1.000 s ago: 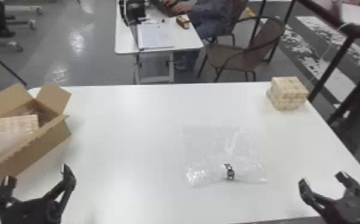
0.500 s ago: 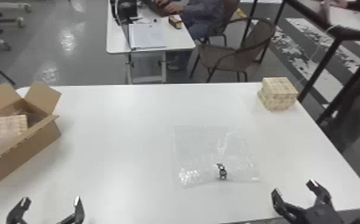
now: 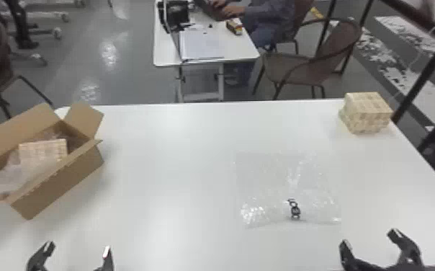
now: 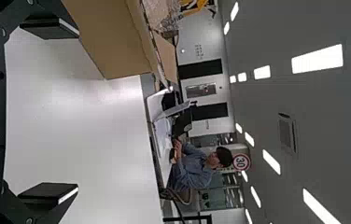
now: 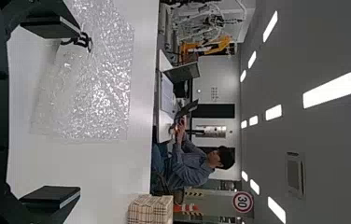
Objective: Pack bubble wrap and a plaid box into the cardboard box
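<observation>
Clear plastic wrap (image 3: 288, 187), flat on the bench (image 3: 177, 162), approx. 1 o'clock from robot, mid-reach. Small dark item (image 3: 294, 209) on its near part; can't ID.

Plaid box (image 3: 366, 113) farther out, between 1 and 2 o'clock, by the bench's far R corner. Poss. more than one stacked, can't tell.

Carton (image 3: 62, 180) at 10 o'clock, flaps up, set askew. Inside: another plaid box (image 3: 44, 149) w/ wrap (image 3: 8, 176) bunched round its near side & over the carton's near end.

L hand (image 3: 78, 247) at 9–10 o'clock, close in, released, nothing held. R hand (image 3: 370, 238) at 2–3 o'clock, close in, also spread & empty, just short of the loose wrap's near R corner.

Handling (est.): wrap v. light, limp, slick; will slide or fold if pushed. Best pinch a bunched bit at near edge, clear of dark item, then lift; flat film gives little to bite. Plaid box prob. light, fairly stiff, sides may dent; take across opp. side faces, mid-height, mod. squeeze. If stacked, grip low or upper part may shift.

Judgement: packing part done; R hand better placed for next pickup, wrap likely first. Risk: wrap snagging on carton flap en route.
</observation>
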